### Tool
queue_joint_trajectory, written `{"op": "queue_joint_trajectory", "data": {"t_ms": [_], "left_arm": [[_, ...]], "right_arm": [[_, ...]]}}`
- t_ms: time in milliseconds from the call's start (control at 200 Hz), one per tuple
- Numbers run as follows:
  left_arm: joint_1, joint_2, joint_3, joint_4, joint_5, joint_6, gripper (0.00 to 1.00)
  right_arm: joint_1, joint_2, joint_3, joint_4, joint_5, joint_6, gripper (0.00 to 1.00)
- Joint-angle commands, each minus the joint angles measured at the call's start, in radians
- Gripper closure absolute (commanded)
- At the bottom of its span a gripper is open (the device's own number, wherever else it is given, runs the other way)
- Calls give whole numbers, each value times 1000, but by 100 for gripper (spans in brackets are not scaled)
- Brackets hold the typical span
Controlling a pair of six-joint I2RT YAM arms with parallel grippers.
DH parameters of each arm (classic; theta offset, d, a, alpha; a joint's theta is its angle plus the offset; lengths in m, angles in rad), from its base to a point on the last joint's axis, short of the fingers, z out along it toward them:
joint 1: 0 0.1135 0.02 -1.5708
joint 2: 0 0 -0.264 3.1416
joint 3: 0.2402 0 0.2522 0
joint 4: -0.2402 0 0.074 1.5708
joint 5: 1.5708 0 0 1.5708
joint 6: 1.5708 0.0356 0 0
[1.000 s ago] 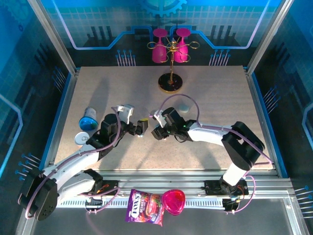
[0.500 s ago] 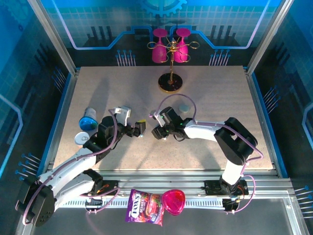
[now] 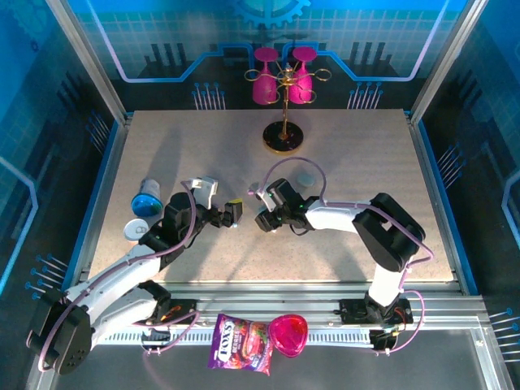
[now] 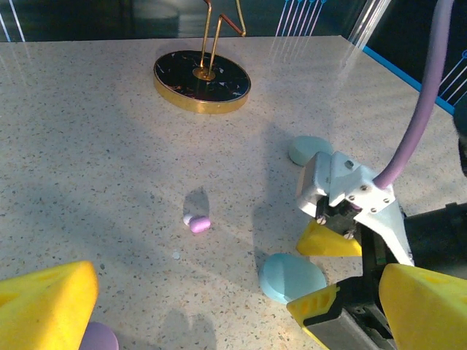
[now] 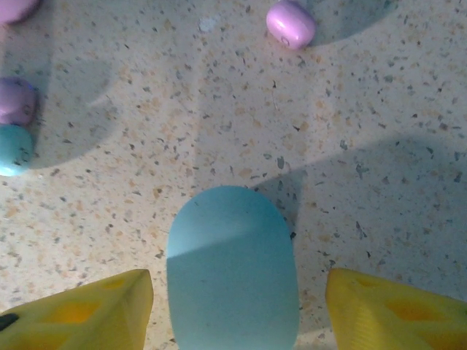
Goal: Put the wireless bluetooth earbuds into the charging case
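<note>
Right tool: open to a middling width, one finger on each side of the charging case. A strip of desk shows on both sides, so it grips nothing.
Left tool: spread wide with nothing between its fingers. It faces the right tool across a short stretch of desk.
Charging case: pale blue and pebble-shaped, lying flat between the right tool's fingers. No opening shows.
Second case: same pale blue, on the desk just beyond the right tool.
Lilac earbud: loose on the desk ahead of the right tool, past the charging case.
Second lilac earbud: off to one side of the right tool, touching the teal earbud.
Desk: speckled beige top that carries all of the above.
Stand: gold rod on a black round base, well beyond both tools, hung with pink glasses.
Candy packet: purple, on the front rail behind both tools.
Progress: early, by the look of it. No earbud sits in a case. The case is yet to be gripped and opened, and the earbuds then set inside.
Writing: the candy packet has large white lettering, too small to read with certainty. The cases and earbuds show no marking.
</note>
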Motion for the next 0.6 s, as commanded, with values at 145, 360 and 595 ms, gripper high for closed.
{"op": "queue_joint_trajectory", "data": {"t_ms": [145, 360, 595], "left_arm": [[10, -2, 4, 0, 0, -17, 1], [9, 5, 11, -3, -1, -11, 1], [9, 17, 20, 3, 7, -11, 1]], "right_arm": [[-8, 41, 9, -18, 35, -17, 43], [-9, 18, -10, -18, 36, -21, 49], [-7, -19, -36, -11, 21, -30, 53]]}}
